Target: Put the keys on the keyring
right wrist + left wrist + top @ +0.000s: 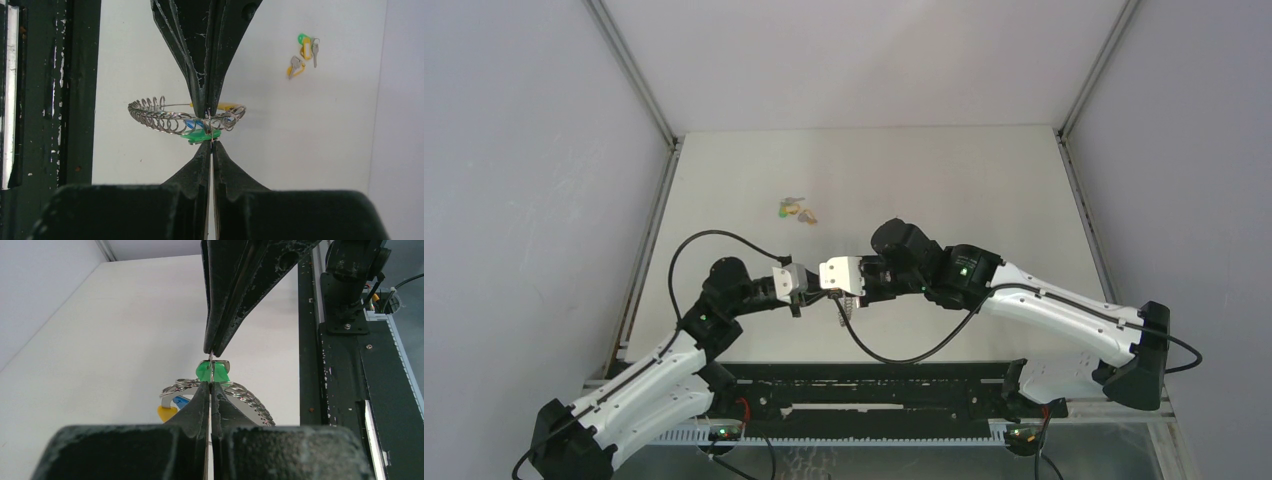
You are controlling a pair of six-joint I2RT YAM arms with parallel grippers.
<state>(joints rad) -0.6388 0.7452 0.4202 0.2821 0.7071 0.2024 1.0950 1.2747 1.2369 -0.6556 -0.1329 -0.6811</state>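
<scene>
The keyring [165, 117], a silvery coiled ring, hangs in the air between my two grippers; it also shows in the left wrist view [250, 402] and faintly in the top view [845, 308]. My left gripper [211, 385] is shut on the ring's wire and comes down from above in the right wrist view [205, 112]. My right gripper [211, 144] is shut at the green key [202, 135], tip to tip with the left one [211, 352]. The green key [212, 372], a yellow key [167, 413] and a blue key [183, 401] hang at the ring.
A small cluster of loose keys [795, 210] with green and yellow heads lies on the white table beyond the grippers, also seen in the right wrist view [303, 51]. The black arm rail [874, 395] runs along the near edge. Grey walls stand on the left and right.
</scene>
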